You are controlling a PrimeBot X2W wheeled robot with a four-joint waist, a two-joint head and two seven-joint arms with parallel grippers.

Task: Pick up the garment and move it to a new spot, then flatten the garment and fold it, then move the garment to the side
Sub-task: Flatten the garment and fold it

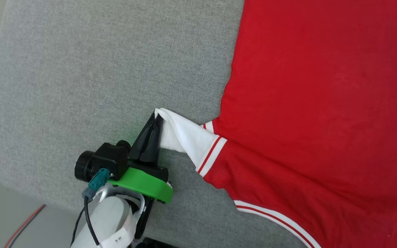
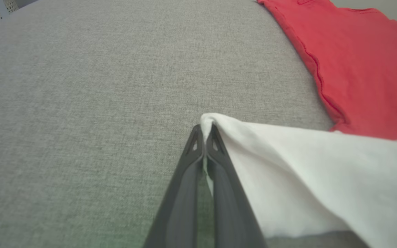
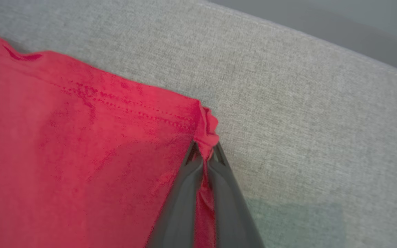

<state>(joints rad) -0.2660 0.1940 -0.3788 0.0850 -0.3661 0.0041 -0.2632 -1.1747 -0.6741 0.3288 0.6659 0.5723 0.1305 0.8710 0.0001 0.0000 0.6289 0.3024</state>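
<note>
Grey fabric surface (image 1: pixel 81 69); garment (image 1: pixel 322 103) partly off-frame

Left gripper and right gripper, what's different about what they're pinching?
The left gripper pinches the white sleeve; the right gripper pinches a red hem corner. The left gripper's cloth spreads wide beside it; the right gripper's is bunched small. Both are shut on the same garment.

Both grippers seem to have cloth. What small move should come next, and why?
Probably lift both together a little. The left gripper is shut on the white sleeve tip and the right gripper on a red hem corner, while the garment lies on the grey surface.
</note>
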